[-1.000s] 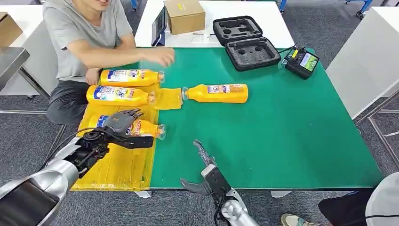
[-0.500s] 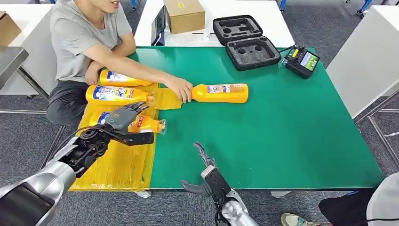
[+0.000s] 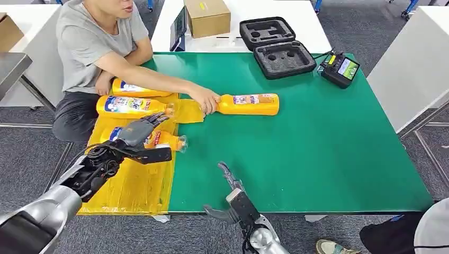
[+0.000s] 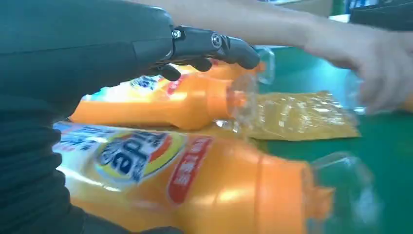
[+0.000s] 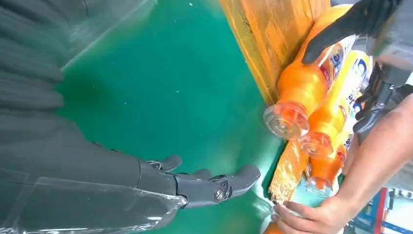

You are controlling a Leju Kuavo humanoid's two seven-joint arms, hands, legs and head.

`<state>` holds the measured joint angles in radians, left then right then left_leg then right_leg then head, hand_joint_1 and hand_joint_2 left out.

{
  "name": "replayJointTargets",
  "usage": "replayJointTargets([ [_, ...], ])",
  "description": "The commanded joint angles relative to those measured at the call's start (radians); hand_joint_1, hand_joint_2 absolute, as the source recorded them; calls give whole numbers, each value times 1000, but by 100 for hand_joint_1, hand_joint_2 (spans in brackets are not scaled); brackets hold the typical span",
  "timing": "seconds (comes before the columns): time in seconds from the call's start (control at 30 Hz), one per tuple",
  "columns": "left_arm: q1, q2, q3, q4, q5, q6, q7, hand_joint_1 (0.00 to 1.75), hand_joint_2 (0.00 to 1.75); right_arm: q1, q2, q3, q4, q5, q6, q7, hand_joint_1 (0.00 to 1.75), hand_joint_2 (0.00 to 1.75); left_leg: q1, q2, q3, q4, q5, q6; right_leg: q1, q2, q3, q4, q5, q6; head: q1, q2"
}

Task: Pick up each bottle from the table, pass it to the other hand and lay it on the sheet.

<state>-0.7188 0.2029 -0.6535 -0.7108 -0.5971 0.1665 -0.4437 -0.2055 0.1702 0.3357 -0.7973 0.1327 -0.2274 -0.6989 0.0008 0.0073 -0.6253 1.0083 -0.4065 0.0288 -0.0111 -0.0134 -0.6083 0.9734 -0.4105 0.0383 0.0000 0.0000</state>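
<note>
Left hand (image 3: 138, 133) hovers open over the near bottle (image 3: 164, 141) on the yellow sheet (image 3: 132, 185), not gripping it. 2 more bottles lie on the sheet farther back: middle bottle (image 3: 132, 105), far bottle (image 3: 138, 88) partly under a person's arm. A 4th bottle (image 3: 248, 104) lies on the green worktop (image 3: 317, 153) just right of the sheet; the person's hand (image 3: 206, 100) is on its cap end. Right hand (image 3: 229, 196) hovers at the near worktop edge, fingers spread, holding nothing. Black case (image 3: 278, 47) and a meter (image 3: 340, 69) sit at the far right.
</note>
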Motion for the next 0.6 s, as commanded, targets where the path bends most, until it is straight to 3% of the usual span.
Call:
replayJointTargets([
  [0.03, 193, 214, 76, -526, 89, -161, 57, 0, 175, 0, -10, -52, 14, 6, -4, 1, 0, 175, 1, 5, 5, 0, -4, -2, 1, 7, 3, 0, -2, -2, 0, 0],
  [0.1, 231, 210, 121, -585, 201, -214, 3, 0, 175, 3, -11, -49, -9, 23, -23, 1, 0, 175, 1, 4, 2, 0, -2, -2, 1, 5, 0, 0, -1, -1, 0, 0],
  [0.13, 280, 247, 146, -686, 218, -233, 32, 0, 175, 1, -6, -53, -5, 29, -24, 1, 0, 175, 1, 4, 3, 1, -3, -2, 1, 6, 1, 0, -2, -2, 0, 0],
  [0.2, 317, 256, 175, -758, 256, -260, 46, 0, 175, 8, -6, -52, -29, 37, -21, 1, 0, 175, 1, 5, 0, 0, -2, -1, 0, 6, -2, 0, -1, -1, 0, 0],
  [0.3, 526, 204, 336, -969, 364, -326, 4, 0, 175, 103, -33, 20, -314, 85, -97, 1, 0, 175, 0, 6, 1, 0, -3, -1, 0, 7, -2, 0, -1, -1, 0, 0],
  [0.4, 723, 151, 421, -1024, 378, -237, -89, 0, 175, 182, -64, 72, -524, 145, -207, 1, 0, 175, -1, 6, 2, -2, -3, -1, -2, 8, -1, 0, -2, -1, 0, 0],
  [0.47, 832, 61, 450, -1030, 371, -191, -163, 0, 175, 229, -83, 76, -605, 169, -237, 1, 0, 175, -1, 8, 6, -2, -6, -2, -2, 10, 2, -1, -3, -1, 0, 0],
  [0.53, 864, -8, 446, -1036, 345, -153, -179, 0, 175, 249, -95, 72, -637, 178, -242, 1, 0, 175, -1, 8, 9, -3, -8, -4, -2, 10, 5, -2, -5, -2, 0, 0],
  [0.6, 864, -37, 435, -1043, 324, -136, -171, 0, 175, 255, -101, 67, -651, 186, -251, 1, 0, 175, -1, 5, 3, -2, -7, -3, -1, 6, -1, -2, -6, -3, 0, 0],
])
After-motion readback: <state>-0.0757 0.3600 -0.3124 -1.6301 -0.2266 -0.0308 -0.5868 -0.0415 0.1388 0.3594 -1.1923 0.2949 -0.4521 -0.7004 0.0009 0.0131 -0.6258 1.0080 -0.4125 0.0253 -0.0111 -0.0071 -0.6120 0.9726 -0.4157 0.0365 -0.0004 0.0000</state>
